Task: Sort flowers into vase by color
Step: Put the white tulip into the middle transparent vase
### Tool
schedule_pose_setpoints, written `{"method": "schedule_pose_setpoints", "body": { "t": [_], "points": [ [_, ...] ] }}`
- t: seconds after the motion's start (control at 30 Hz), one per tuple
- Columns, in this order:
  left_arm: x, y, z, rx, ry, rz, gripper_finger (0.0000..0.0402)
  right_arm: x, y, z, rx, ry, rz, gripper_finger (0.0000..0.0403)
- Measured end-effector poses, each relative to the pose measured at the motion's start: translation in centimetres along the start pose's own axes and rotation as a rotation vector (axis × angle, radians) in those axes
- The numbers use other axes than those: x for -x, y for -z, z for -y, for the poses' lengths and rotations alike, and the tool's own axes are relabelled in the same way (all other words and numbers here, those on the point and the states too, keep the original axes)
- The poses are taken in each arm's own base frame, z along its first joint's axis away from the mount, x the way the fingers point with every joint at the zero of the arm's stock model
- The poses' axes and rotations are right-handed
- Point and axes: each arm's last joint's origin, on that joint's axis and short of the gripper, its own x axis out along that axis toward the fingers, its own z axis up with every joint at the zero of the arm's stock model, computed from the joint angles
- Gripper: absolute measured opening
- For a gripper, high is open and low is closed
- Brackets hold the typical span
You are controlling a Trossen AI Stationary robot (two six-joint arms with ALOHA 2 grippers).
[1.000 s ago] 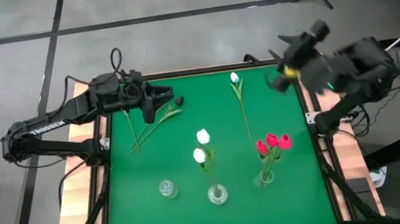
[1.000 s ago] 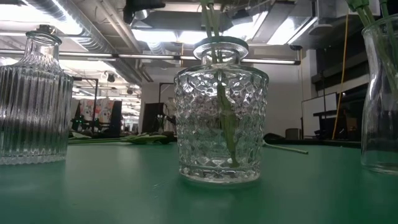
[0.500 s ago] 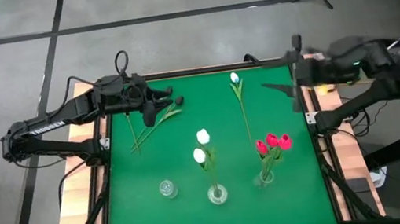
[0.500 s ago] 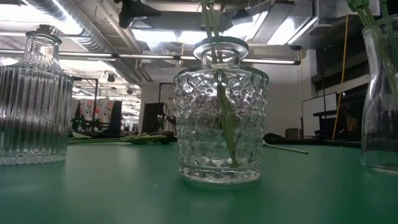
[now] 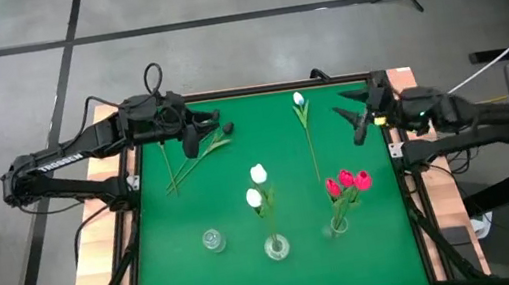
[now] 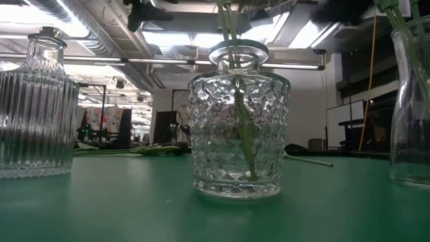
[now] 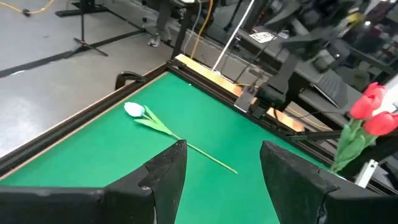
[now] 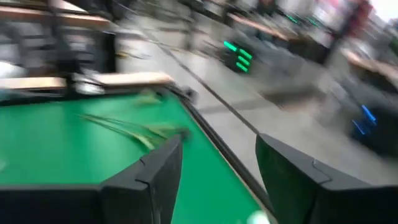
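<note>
Two white tulips [image 5: 257, 185] stand in the middle glass vase [image 5: 276, 248], and red tulips [image 5: 347, 181] stand in the right vase [image 5: 336, 227]. A third, ribbed vase [image 5: 212, 240] holds none. One white tulip [image 5: 300, 101] lies flat at the far middle of the green table. A black-headed flower [image 5: 227, 127] and green stems [image 5: 187, 165] lie at the far left. My left gripper [image 5: 198, 136] hovers open just beside them, with nothing between its fingers [image 7: 168, 171]. My right gripper [image 5: 352, 120] is open over the far right of the table and holds nothing.
The table has a raised dark rim [image 5: 393, 157] with wooden boards outside it. In the low view, the diamond-cut vase [image 6: 238, 121] stands in front, the ribbed one [image 6: 33, 101] at the picture's left and a third vase [image 6: 411, 101] at its right. Open green cloth lies between the vases and the far flowers.
My right arm has swung down from a raised, folded pose. It is now stretched out, still high, and its gripper has turned level over the table's far right edge, pointing toward the left. The flowers and vases have stayed where they were.
</note>
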Motion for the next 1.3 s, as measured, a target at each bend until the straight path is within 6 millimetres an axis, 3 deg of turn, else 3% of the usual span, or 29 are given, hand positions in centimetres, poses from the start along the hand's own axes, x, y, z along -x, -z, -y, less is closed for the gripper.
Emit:
{"method": "schedule_pose_setpoints", "body": {
  "t": [0.2,0.43,0.87,1.1,1.3],
  "points": [
    [0.0,0.2,-0.1,0.004,-0.017,-0.019,0.0200,-1.5,7.4,-0.5,-0.097,0.167,-0.187,0.0205],
    [0.0,0.6,-0.3,0.004,-0.050,-0.052,0.0200,-3.7,12.9,-1.8,-0.131,0.246,-0.338,0.0205],
    [0.1,0.9,-0.6,-0.031,-0.092,-0.078,0.0200,-9.6,17.0,-4.4,-0.042,0.353,-0.429,0.0205],
    [0.1,1.1,-0.6,-0.047,-0.102,-0.098,0.0200,-12.4,18.8,-4.2,-0.124,0.294,-0.425,0.0205],
    [0.1,1.2,-0.7,-0.059,-0.106,-0.112,0.0200,-13.4,19.5,-3.4,-0.165,0.323,-0.423,0.0205]
  ]
}}
